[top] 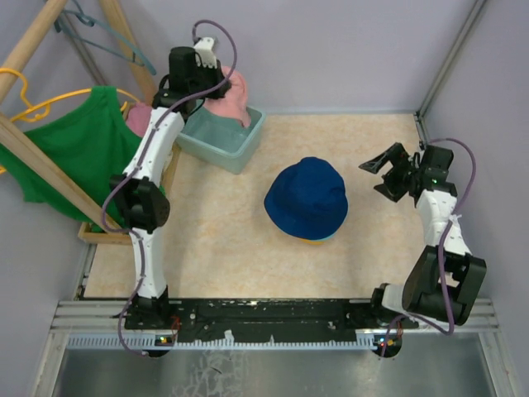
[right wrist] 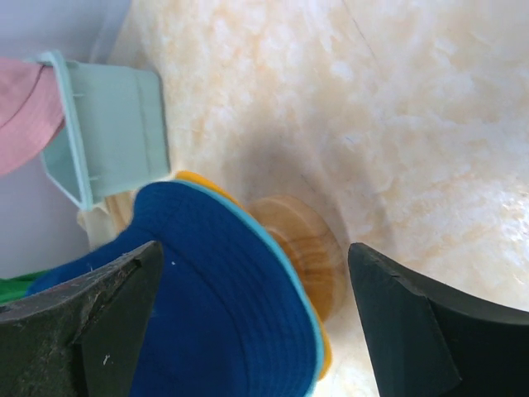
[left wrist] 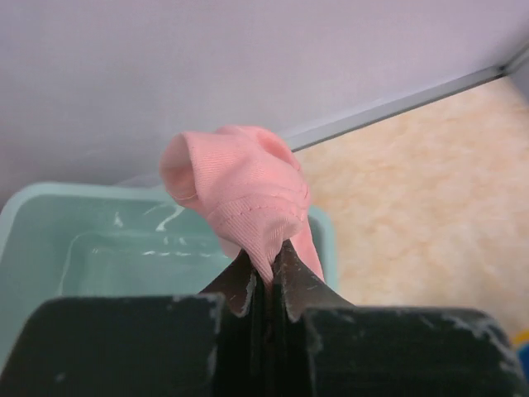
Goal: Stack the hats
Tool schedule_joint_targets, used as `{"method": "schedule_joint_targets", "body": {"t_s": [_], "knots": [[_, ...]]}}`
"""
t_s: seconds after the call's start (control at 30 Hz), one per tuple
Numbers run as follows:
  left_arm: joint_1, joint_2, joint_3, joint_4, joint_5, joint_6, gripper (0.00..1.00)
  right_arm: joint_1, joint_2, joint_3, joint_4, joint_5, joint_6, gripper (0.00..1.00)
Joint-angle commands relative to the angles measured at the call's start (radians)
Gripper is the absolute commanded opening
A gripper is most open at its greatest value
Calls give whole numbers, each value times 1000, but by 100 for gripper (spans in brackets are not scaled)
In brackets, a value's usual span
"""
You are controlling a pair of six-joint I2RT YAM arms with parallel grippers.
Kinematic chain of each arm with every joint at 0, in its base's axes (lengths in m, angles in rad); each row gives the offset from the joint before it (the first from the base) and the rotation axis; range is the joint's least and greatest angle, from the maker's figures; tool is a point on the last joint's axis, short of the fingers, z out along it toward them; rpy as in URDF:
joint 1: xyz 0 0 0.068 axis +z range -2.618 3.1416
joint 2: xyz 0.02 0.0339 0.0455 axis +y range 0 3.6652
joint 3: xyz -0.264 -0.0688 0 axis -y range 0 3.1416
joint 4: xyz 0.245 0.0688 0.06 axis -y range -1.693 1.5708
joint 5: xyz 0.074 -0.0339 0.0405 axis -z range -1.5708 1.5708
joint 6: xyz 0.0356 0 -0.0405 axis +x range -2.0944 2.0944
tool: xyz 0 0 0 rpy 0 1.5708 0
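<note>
The pink hat [top: 234,93] hangs bunched over the teal bin [top: 225,145] at the back left. My left gripper [top: 203,76] is shut on a fold of it. In the left wrist view the pink hat [left wrist: 240,186] rises from the closed left gripper [left wrist: 266,258], with the bin [left wrist: 50,240] below. At mid-table the navy blue hat [top: 307,197] tops a pile. A teal brim [right wrist: 285,263] and an orange-yellow brim [right wrist: 201,179] show under the navy hat [right wrist: 207,314], all on a round wooden stand [right wrist: 310,248]. My right gripper [top: 385,172] hovers open to the pile's right, and the right gripper [right wrist: 254,252] holds nothing.
A green tank top [top: 78,153] hangs on a wooden rack [top: 37,161] at the far left, with a pink cloth [top: 137,117] behind my left arm. A wooden box edge [top: 103,236] lies along the left side. Grey walls close in the back and right.
</note>
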Motion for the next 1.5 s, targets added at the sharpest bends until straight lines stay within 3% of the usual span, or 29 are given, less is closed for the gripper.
{"method": "schedule_joint_targets", "body": {"t_s": [0.0, 0.17, 0.4, 0.57, 0.73, 1.1, 1.47], "knots": [[6, -133, -10, 15, 192, -94, 0, -13, -57, 90, 63, -51, 67, 93], [21, -354, -204, 275, 439, -258, 0, 19, -85, 139, 173, -117, 199, 93], [11, -563, -544, 816, 686, -706, 0, 159, -139, 260, 337, -162, 436, 94], [-10, -671, -654, 874, 626, -799, 0, 362, -142, 349, 313, -142, 590, 94], [-33, -693, -692, 967, 614, -891, 0, 492, -168, 237, 520, -84, 843, 93], [-72, -700, -678, 1040, 614, -968, 0, 623, -133, 198, 584, 9, 897, 93], [-82, -715, -713, 1074, 597, -1001, 0, 660, -80, 212, 618, 33, 907, 93]]}}
